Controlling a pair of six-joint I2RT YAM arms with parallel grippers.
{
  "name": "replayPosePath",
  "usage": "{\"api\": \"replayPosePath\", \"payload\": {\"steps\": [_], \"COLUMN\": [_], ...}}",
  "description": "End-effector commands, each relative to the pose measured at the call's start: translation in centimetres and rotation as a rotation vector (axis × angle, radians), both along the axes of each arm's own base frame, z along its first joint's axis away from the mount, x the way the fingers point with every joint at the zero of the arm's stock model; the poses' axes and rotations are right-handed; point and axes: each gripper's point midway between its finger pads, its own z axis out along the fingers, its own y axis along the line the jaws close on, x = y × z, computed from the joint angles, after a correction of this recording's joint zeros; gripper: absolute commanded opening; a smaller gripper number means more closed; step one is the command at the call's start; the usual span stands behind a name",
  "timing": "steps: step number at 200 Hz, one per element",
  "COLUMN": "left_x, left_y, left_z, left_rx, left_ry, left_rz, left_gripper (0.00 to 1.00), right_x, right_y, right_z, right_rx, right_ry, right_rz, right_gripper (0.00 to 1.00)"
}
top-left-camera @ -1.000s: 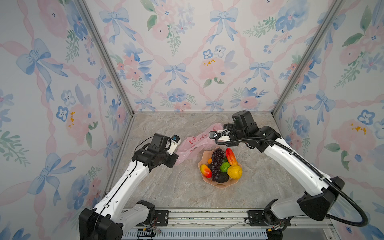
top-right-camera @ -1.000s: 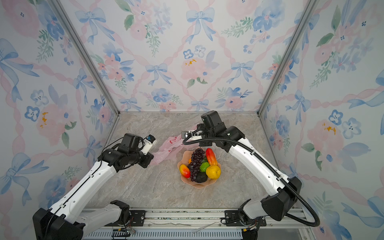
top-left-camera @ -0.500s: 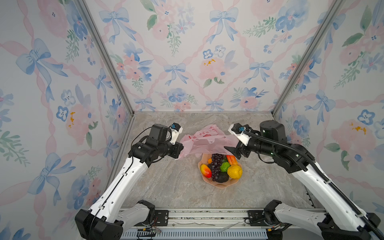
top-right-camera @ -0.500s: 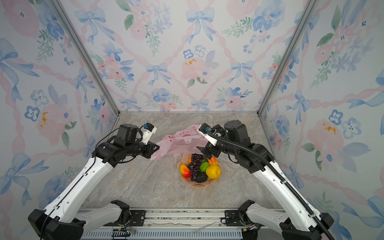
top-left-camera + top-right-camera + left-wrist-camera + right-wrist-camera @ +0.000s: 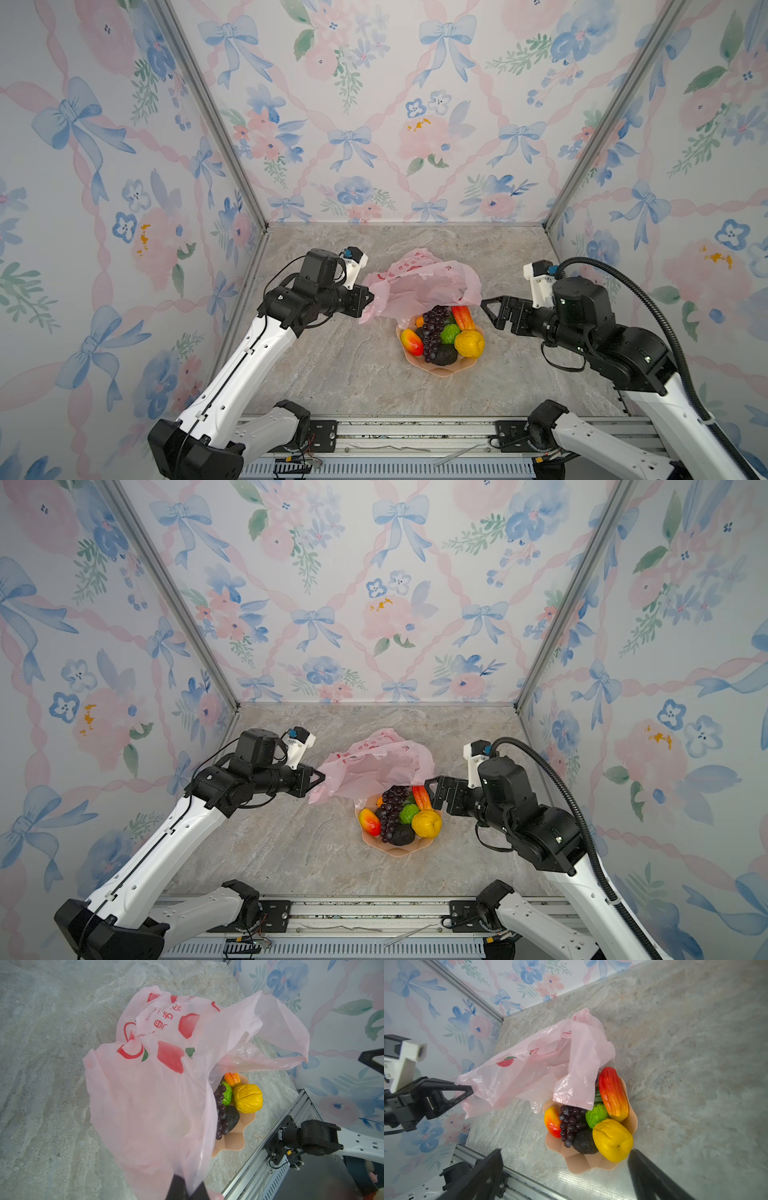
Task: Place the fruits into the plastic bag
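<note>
Booth with floral bow wallpaper (image 5: 374, 104) on three sides, grey marbled counter (image 5: 332, 374), metal rail (image 5: 415, 432) along the front edge. The plastic bag (image 5: 419, 286) (image 5: 374, 766) sits mid-counter, just behind the bowl. It's thin pink film with red peach prints and red writing, crumpled, mouth slack. Its left edge is up off the counter, and the right flap (image 5: 577, 1076) droops over the bowl's far rim and the top of the grapes. The fruits are all piled in the peach scalloped bowl (image 5: 444, 369) (image 5: 591, 1163). The dark grape bunch (image 5: 434, 324) is in the centre and a small red-yellow mango (image 5: 411, 341) is on the left side. The bumpy green fruit (image 5: 450, 332) is beside the grapes, with the black avocado (image 5: 444, 355) at the front. The lemon (image 5: 469, 344) is front right and a long red-orange fruit (image 5: 463, 318) sits at the back right, partly under the flap. The left end effector (image 5: 368, 301) (image 5: 467, 1092) is left of the bag, jaws pinched together on the bag's left edge and carrying it. In the left wrist view the film bunches right at the fingers (image 5: 178, 1186). The right end effector (image 5: 487, 307) is right of the bowl, jaws spread wide, nothing in them. Its tip looks just beside the bag's right flap in both top views, but the left wrist view shows a clear gap. In the right wrist view its fingers (image 5: 483, 1176) stand on either side of the bowl's near side, not touching it.
</note>
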Motion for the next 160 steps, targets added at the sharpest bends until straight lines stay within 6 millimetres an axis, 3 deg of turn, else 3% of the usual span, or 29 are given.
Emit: {"api": "replayPosePath", "payload": {"steps": [1,43,81,91,122,160], "left_x": [-0.4,-0.4,-0.5,-0.5,-0.5,-0.4], "left_y": [-0.3,-0.2,-0.1,0.0,-0.1,-0.1], "left_z": [0.6,0.7,0.7,0.6,0.1,0.1], "left_rx": [-0.026,-0.026,-0.025,-0.023,-0.019,-0.017], "left_ry": [-0.015,-0.020,-0.020,-0.019,-0.004,-0.007], "left_rz": [-0.012,-0.005,-0.001,0.003,0.002,0.002], "left_gripper": [0.00,0.00,0.00,0.00,0.00,0.00], "right_x": [1.8,5.3,7.4,7.6,8.2,8.1], "right_y": [-0.2,3.0,3.8,3.8,3.5,3.1], "right_z": [-1.7,-3.1,-4.2,-4.4,-5.0,-4.9], "right_rx": [-0.016,-0.072,-0.133,-0.141,-0.165,-0.176], "right_ry": [0.049,0.081,0.095,0.097,0.088,0.081], "right_rz": [-0.097,-0.024,-0.028,-0.035,-0.056,-0.058], "right_gripper": [0.97,0.97,1.00,0.97,0.77,0.33]}}
